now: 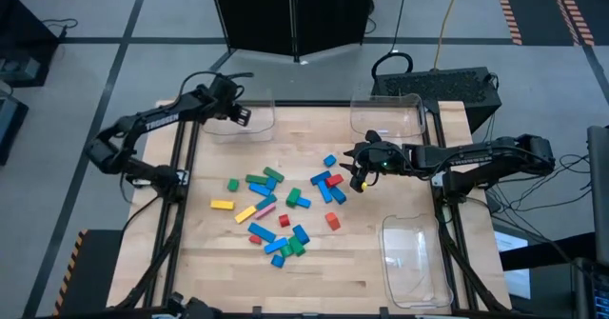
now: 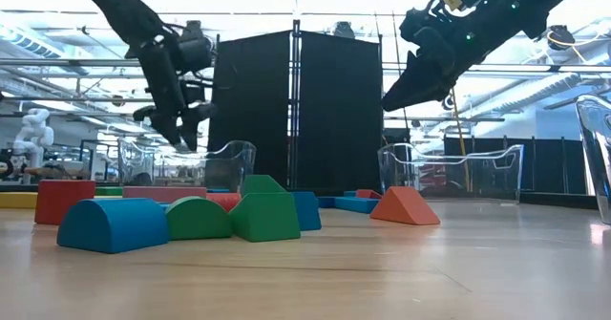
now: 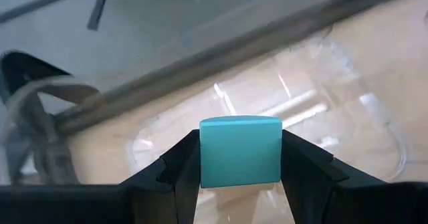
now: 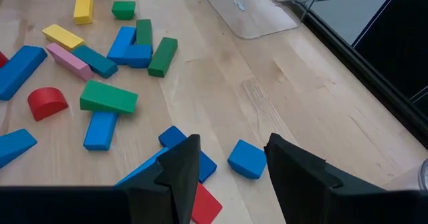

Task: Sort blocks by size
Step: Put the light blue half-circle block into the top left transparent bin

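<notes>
My left gripper (image 1: 236, 115) hangs over the clear tray (image 1: 259, 129) at the table's far left, shut on a teal block (image 3: 239, 150). In the left wrist view the tray's floor (image 3: 348, 127) shows beneath the block. Several blocks (image 1: 285, 209) in blue, green, red, yellow and pink lie flat and scattered on the middle of the table. My right gripper (image 1: 360, 178) stands open above the right side of this scatter, nothing between its fingers. A small blue block (image 4: 247, 158) lies on the table below it. My left gripper pinches the teal block's two opposite sides (image 3: 206, 158) between its two fingers (image 3: 182, 167). The fingers slant down from the near side toward the tray. The block is lifted clear above the tray's floor, its top face level.
A second clear tray (image 1: 388, 117) stands at the far right and a third (image 1: 415, 257) at the near right. The metal frame rails (image 1: 181, 167) run along both table sides. Bare wood shows between the scatter and the far trays (image 4: 267, 83).
</notes>
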`<state>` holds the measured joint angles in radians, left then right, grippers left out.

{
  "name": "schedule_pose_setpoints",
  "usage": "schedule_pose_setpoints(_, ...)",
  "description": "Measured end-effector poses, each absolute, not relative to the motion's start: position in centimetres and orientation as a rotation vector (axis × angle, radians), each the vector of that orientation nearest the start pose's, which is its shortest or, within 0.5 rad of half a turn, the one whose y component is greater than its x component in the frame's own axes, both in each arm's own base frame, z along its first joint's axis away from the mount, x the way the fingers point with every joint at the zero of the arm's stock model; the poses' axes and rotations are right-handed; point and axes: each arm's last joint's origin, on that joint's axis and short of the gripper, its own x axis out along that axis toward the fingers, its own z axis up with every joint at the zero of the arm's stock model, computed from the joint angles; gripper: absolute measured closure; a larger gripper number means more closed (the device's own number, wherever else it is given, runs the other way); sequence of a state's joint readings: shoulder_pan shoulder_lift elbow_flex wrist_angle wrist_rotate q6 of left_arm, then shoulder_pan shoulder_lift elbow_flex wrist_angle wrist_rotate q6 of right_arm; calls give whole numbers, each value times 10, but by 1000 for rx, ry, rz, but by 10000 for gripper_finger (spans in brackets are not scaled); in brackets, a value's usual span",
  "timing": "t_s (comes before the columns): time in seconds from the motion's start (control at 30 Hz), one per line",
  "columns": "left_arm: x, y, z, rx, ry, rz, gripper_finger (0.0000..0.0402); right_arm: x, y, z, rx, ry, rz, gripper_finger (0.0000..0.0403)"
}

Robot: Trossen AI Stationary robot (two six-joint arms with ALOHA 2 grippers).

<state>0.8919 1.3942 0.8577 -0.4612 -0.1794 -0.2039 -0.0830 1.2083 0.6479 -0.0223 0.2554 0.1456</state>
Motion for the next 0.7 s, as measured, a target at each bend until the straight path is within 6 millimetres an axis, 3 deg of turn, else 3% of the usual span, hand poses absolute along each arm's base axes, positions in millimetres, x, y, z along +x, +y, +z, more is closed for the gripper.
schedule_pose_setpoints(0.4, 153, 230, 183, -654, 957, 1068, 230, 244, -28, 218, 89, 559, -371, 236)
schedule_pose_setpoints(0.7, 154, 233, 171, -627, 1035, 1032, 230, 244, -28, 218, 89, 563, -372, 236)
